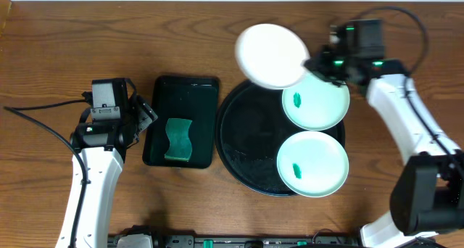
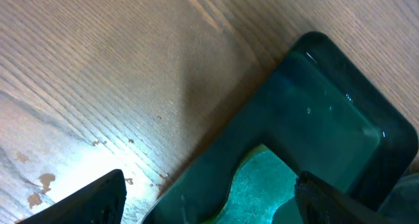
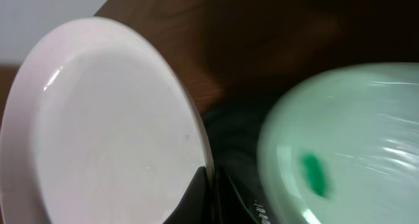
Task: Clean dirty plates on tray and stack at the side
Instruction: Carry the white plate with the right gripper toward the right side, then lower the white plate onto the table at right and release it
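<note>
My right gripper (image 1: 312, 62) is shut on the right rim of a white plate (image 1: 270, 56), holding it raised and tilted over the far edge of the round black tray (image 1: 243, 143). The right wrist view shows the fingers (image 3: 196, 198) pinching that white plate (image 3: 105, 132) at its rim. Two mint-green plates (image 1: 319, 106) (image 1: 315, 157) lie on the tray, each with a small green smear (image 1: 296, 99). My left gripper (image 1: 145, 114) hangs open at the left edge of the rectangular tray, holding nothing.
A smaller rectangular black tray (image 1: 181, 88) left of the round one holds a green sponge (image 1: 177, 139). In the left wrist view the sponge (image 2: 262, 185) lies between my spread fingers (image 2: 98, 201). Bare wooden table surrounds both trays.
</note>
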`<action>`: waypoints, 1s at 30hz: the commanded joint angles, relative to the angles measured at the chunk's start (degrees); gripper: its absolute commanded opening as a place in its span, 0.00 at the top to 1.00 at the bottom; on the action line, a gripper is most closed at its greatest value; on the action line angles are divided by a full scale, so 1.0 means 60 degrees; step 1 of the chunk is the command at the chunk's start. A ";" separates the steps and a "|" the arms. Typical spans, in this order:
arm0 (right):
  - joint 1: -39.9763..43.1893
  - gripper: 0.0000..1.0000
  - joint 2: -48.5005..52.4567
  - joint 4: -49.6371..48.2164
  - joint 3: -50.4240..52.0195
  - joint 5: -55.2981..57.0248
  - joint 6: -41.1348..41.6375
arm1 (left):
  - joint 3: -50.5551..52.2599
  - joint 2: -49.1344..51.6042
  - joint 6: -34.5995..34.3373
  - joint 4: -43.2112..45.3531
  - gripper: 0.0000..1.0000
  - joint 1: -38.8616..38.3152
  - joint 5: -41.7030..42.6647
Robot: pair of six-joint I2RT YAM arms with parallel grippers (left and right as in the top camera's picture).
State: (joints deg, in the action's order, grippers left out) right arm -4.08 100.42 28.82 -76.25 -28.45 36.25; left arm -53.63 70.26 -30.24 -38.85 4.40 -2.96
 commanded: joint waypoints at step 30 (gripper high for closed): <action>0.7213 0.99 -0.0186 0.4543 0.0197 0.3173 -0.2626 | -0.0204 -0.0029 -0.0080 -0.0025 0.17 0.0029 -0.0051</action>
State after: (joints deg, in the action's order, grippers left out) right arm 39.11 100.42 56.05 -76.05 -13.30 21.82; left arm -53.63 70.26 -30.24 -38.83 4.40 -2.98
